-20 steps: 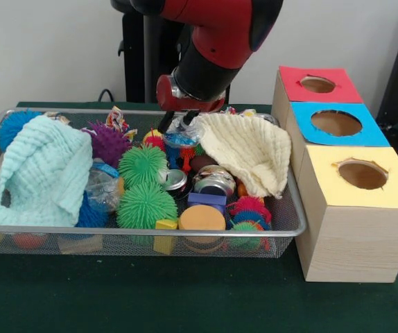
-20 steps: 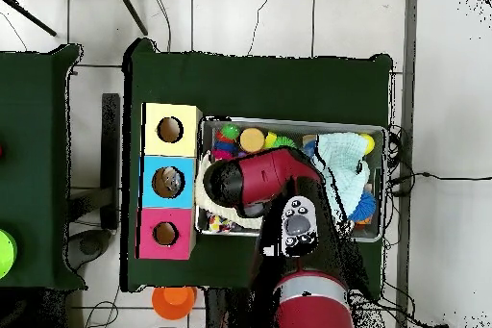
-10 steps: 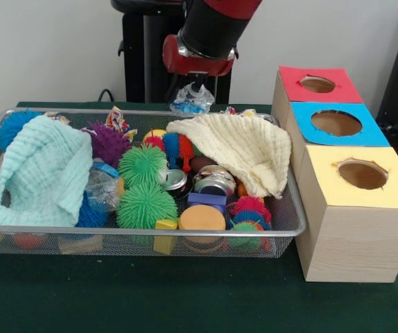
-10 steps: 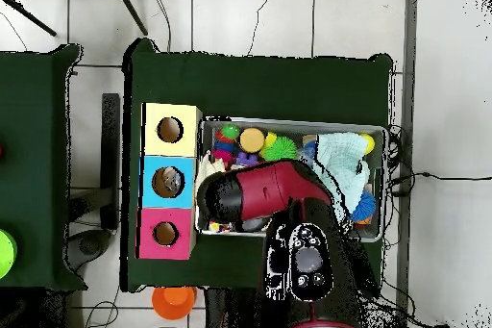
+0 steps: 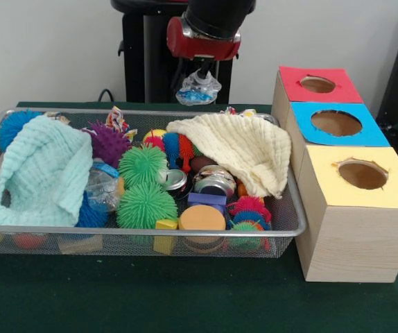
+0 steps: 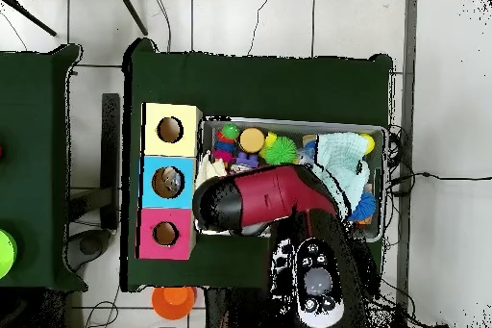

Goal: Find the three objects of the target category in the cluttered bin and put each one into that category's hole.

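My gripper [image 5: 202, 72] hangs high above the back of the wire bin [image 5: 150, 230], shut on a crumpled clear plastic bottle with a blue label [image 5: 198, 89] that dangles clear of the clutter. In the overhead view my red arm [image 6: 259, 199] covers the gripper and the bottle. Three wooden boxes stand right of the bin, with a red hole top [image 5: 317, 84], a blue hole top [image 5: 335, 123] and a yellow hole top [image 5: 362, 174]. Another crushed clear bottle [image 5: 102, 184] lies half under the mint cloth [image 5: 43, 170]. Metal cans [image 5: 214, 182] lie mid-bin.
A cream cloth [image 5: 240, 149] drapes over the bin's right half. Green spiky balls [image 5: 143, 166], a purple spiky ball [image 5: 107, 142], an orange disc [image 5: 202, 217] and small blocks fill the rest. An orange cup [image 6: 174, 299] sits on the floor in the overhead view.
The gripper has lifted the crumpled bottle out of the bin, from among the clutter to well above the back rim, and drifted slightly right.
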You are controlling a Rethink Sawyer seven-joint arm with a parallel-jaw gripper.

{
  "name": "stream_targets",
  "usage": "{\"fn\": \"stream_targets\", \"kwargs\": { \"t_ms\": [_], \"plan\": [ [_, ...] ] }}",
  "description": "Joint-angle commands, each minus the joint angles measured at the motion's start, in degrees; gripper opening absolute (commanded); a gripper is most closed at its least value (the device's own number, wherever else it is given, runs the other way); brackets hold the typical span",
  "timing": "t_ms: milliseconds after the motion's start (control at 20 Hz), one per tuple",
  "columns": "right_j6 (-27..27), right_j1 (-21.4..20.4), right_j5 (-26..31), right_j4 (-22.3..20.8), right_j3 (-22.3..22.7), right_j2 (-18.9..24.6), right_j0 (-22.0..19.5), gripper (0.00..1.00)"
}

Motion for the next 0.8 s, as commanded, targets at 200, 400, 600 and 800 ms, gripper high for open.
{"fn": "stream_targets", "kwargs": {
  "t_ms": [200, 400, 600, 800],
  "plan": [
    [0.1, -5.6, -5.7, 5.5, 5.4, 8.1, -1.5, 0.00],
    [0.6, -7.2, -4.4, 6.5, 5.6, 8.0, -0.7, 0.00],
    [1.5, -7.7, -4.2, 7.8, 5.4, 8.4, -0.1, 0.00],
    [3.2, -7.9, -5.4, 9.0, 5.4, 8.6, 0.6, 0.00]
  ]
}}
